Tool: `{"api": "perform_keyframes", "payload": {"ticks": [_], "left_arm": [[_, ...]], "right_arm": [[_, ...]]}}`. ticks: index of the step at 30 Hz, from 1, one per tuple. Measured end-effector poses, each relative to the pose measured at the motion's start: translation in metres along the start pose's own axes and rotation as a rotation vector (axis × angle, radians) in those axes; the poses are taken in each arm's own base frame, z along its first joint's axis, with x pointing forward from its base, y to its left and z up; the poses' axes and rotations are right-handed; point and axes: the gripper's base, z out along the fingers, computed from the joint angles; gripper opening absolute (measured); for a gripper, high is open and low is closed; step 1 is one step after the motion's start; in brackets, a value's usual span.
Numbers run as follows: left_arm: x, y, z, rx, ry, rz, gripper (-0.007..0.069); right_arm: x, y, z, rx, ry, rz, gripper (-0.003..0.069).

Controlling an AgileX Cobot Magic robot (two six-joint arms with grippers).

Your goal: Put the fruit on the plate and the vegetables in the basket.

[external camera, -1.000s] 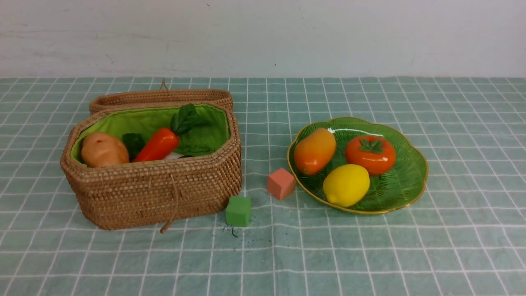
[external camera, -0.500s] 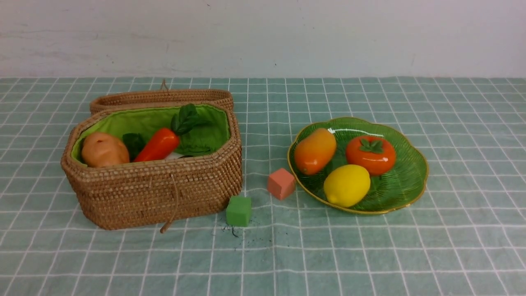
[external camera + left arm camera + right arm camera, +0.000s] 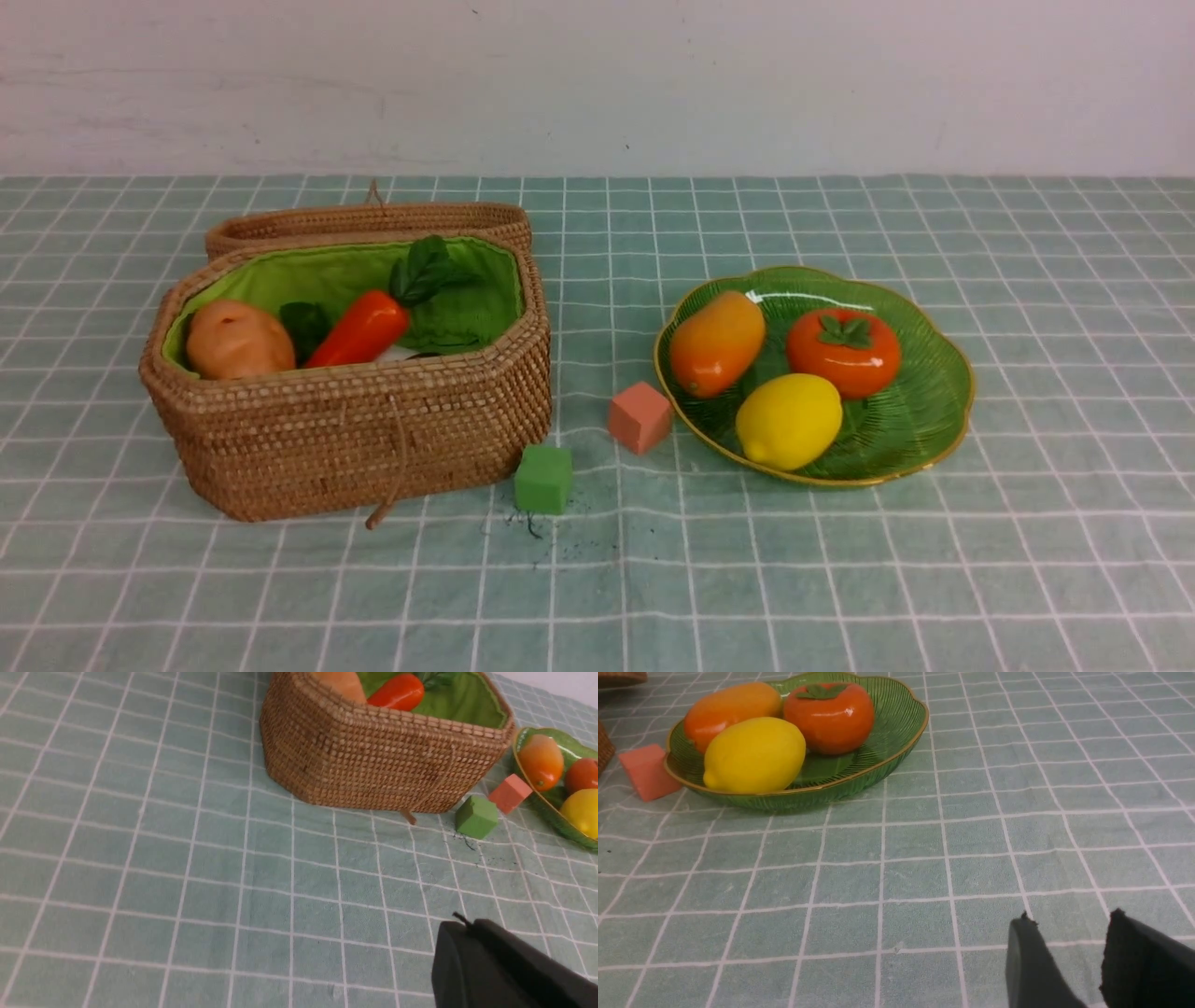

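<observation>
Two grippers hang over bare checked tablecloth (image 3: 840, 579) near its front edge: the left gripper (image 3: 472, 926) closed and empty, the right gripper (image 3: 1069, 938) narrowly parted, empty. Beyond, a green cube (image 3: 543, 479) and orange cube (image 3: 639, 416) sit between basket (image 3: 373, 439) and plate (image 3: 920, 411). Potato (image 3: 238, 341) and carrot (image 3: 359, 329) lie in the basket; mango (image 3: 716, 343), persimmon (image 3: 843, 352) and lemon (image 3: 789, 420) on the plate.

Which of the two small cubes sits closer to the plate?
The orange-pink cube, right beside the plate's gold rim on its left. The green cube lies further off, by the basket's front corner.
</observation>
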Motion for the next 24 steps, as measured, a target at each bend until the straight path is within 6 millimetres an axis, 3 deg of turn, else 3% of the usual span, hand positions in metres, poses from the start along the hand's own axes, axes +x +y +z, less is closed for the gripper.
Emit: {"api": "perform_keyframes", "payload": {"ticks": [8,16,21,24], "left_arm": [[0.012,-0.021,0.009,-0.105,-0.036,-0.230,-0.0013],[0.022,-0.013,0.034,-0.106,-0.192,-0.208,-0.0013],[0.039,-0.006,0.065,-0.015,-0.247,-0.159,-0.0013],[0.061,0.002,0.088,-0.010,-0.195,-0.167,-0.0010]], "right_arm": [[0.000,0.000,0.000,0.000,0.000,0.000,0.0240],[0.000,0.000,0.000,0.000,0.000,0.000,0.0240],[0.000,0.000,0.000,0.000,0.000,0.000,0.0240],[0.000,0.000,0.000,0.000,0.000,0.000,0.0240]]}}
